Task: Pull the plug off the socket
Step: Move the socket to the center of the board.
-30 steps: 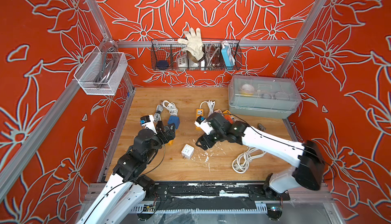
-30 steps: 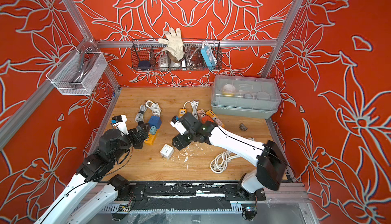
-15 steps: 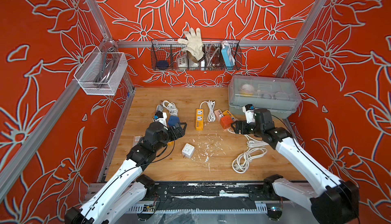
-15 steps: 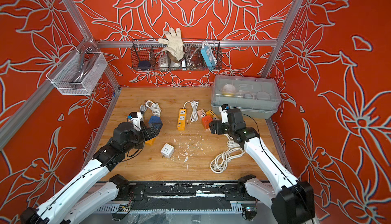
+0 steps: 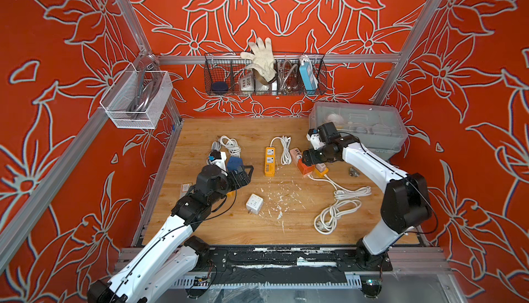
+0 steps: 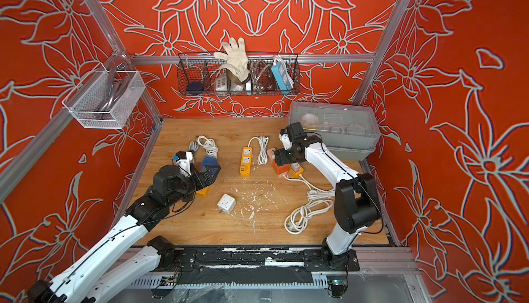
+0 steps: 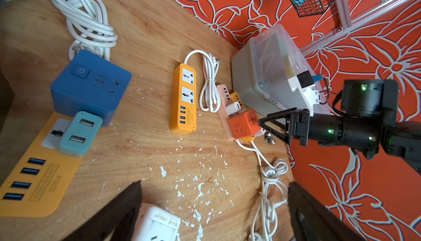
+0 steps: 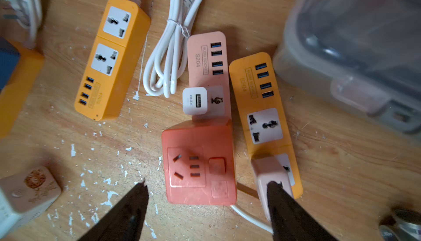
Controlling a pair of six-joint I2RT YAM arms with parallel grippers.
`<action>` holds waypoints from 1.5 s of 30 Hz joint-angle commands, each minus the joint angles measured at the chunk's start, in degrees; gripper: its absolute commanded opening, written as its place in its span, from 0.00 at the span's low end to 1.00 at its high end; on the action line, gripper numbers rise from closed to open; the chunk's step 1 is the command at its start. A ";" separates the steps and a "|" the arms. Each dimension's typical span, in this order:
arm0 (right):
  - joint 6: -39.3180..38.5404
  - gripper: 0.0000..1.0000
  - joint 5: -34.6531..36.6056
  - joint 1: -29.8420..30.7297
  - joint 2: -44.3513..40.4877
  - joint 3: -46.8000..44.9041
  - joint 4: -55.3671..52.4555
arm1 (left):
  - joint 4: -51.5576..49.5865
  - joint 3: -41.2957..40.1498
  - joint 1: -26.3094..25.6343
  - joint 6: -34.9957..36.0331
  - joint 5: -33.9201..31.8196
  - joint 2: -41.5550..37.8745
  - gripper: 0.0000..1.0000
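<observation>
3 containers in shot.

(1) Black wire basket (image 5: 210, 71) on back wall, split into compartments. Dark round item (image 5: 219, 86) at one end, then white socket block (image 5: 246, 81). Pale work glove (image 5: 260, 58) sticks up out of the middle. Then metal flex hose (image 5: 286, 72), w/ blue power strip (image 5: 307, 76) upright at the other end.

(2) White mesh basket (image 5: 126, 116) on side wall: grey tubing (image 5: 143, 98) inside, can't ID further.

(3) Clear lidded box (image 5: 396, 144) at rear corner of table (image 5: 229, 230), lid on. Pale contents, too blurred to name.

Task item: orange cube plug (image 8: 198, 160) sits on end of pink strip (image 8: 206, 53), near the box. White USB charger (image 8: 194, 100) is plugged in next to it.

R gripper (image 8: 207, 183) is right above the cube, jaws apart w/ cube between them, nothing gripped. One finger (image 8: 287, 205) overlaps pink plug (image 8: 264, 169) on neighbouring yellow strip (image 8: 257, 87).

L gripper (image 7: 214, 184) is spread wide and empty over white cube adapter (image 7: 157, 224), well away from the orange cube.
</observation>
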 commanded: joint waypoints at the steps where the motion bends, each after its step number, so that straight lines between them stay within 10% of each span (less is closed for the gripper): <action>1: -3.02 0.86 6.23 2.86 3.73 3.90 -5.49 | -0.52 0.26 0.21 0.33 -0.62 -0.40 0.98; 10: -1.91 0.86 13.80 5.18 12.23 10.55 -7.85 | -1.61 0.53 0.23 0.31 -1.17 -0.17 0.98; 21: -2.57 0.54 11.39 6.54 14.54 13.07 -10.18 | 0.40 0.08 0.23 -0.82 0.19 0.39 0.98; 33: 6.00 0.46 4.63 6.69 -9.22 -11.71 -3.34 | 11.84 0.53 -2.35 -9.78 12.00 12.16 0.97; 45: 15.50 0.45 -2.71 6.72 -24.36 -29.24 2.86 | 15.35 13.53 -13.10 -16.40 19.66 40.74 0.90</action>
